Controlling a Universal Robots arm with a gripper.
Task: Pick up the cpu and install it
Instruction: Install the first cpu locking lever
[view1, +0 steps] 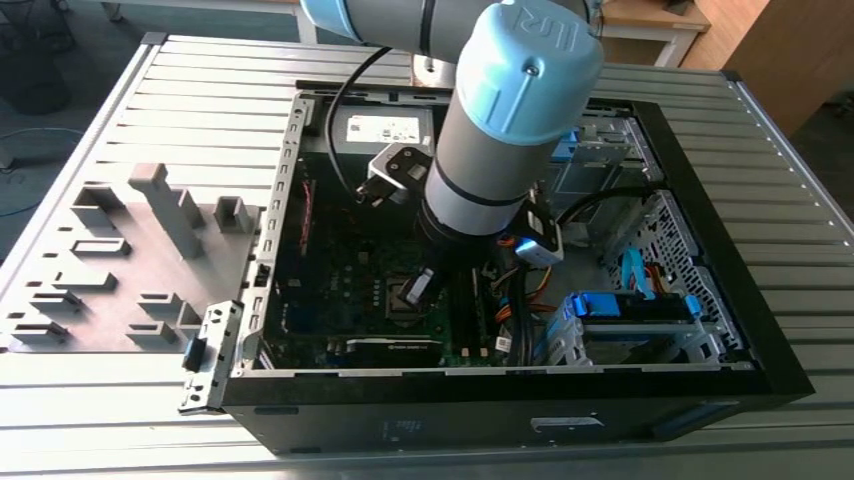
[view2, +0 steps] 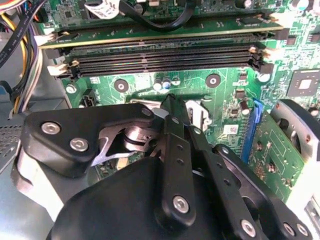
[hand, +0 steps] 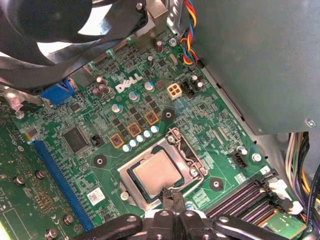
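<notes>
Black gripper (hand: 172, 210) linkage sits closest to the lens in both wrist views, its tip right at the edge of the cpu (hand: 157, 174). The jaws are shut; whether they are pinching anything, I cannot tell. The cpu lies flat inside the socket frame (hand: 195, 159) on the green motherboard (hand: 75, 120), looking seated. Judgement: check it sits level and square in the frame, and avoid side load on the chip. Memory slots (view2: 165, 57) lie just beyond the socket. White lettering is printed on the board; a labelled power supply (view1: 380, 127) sits at the case's far end.
</notes>
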